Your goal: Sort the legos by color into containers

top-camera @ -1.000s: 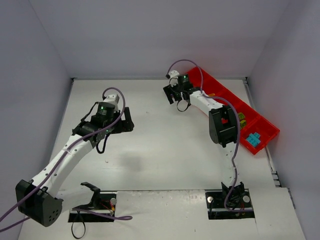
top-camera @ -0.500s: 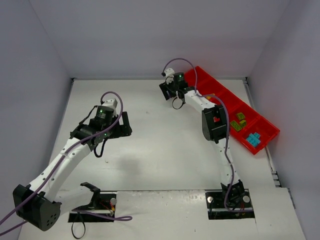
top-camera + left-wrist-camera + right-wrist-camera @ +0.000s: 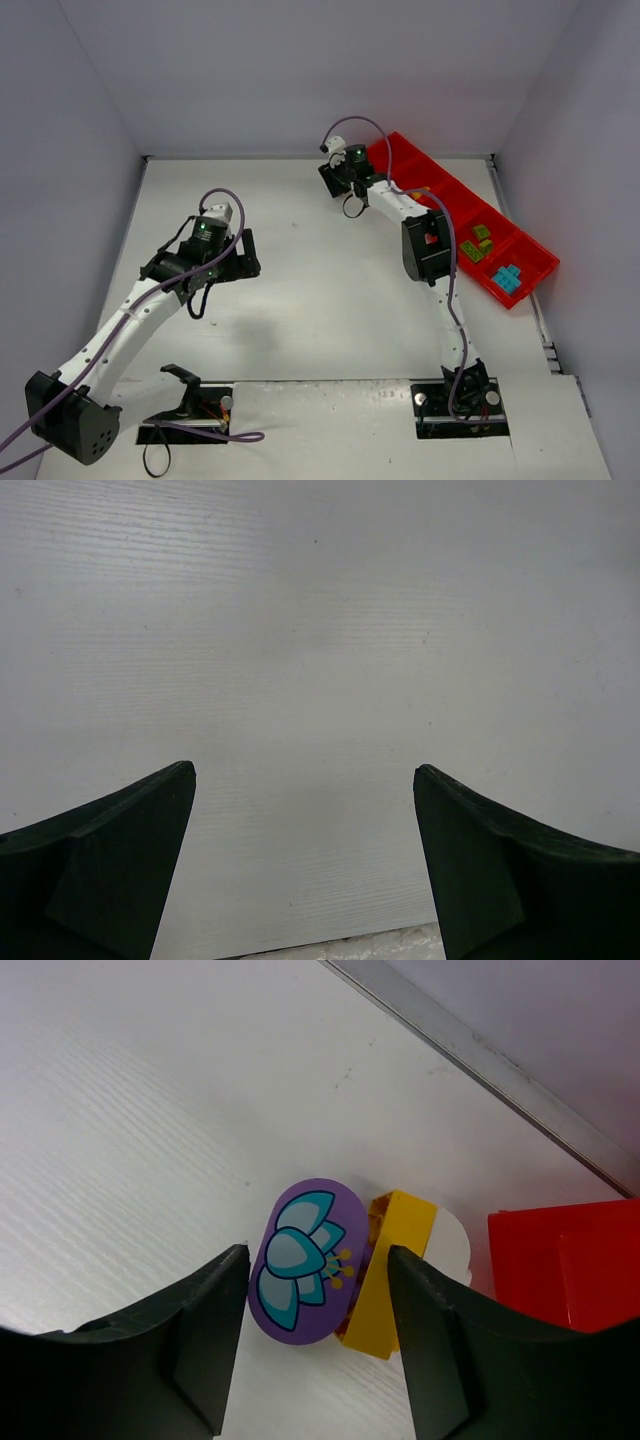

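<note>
Nearest, left of centre in the top view, the left gripper (image 3: 303,778) hangs with fingers wide apart over bare worktop (image 3: 300,600), and the wrist frame's bottom edge cuts off both fingers. Further right, the red tray (image 3: 405,158) holds cyan legos (image 3: 508,277) in its end compartment and lime green legos (image 3: 478,243) in the next, with the right arm partly hiding those beyond. Farthest, the right gripper (image 3: 318,1257) straddles a purple lego (image 3: 300,1260) touching an orange-yellow lego (image 3: 400,1222) beside the tray's corner; whether it pinches them I cannot tell, and a white piece (image 3: 452,1245) is half hidden behind.
</note>
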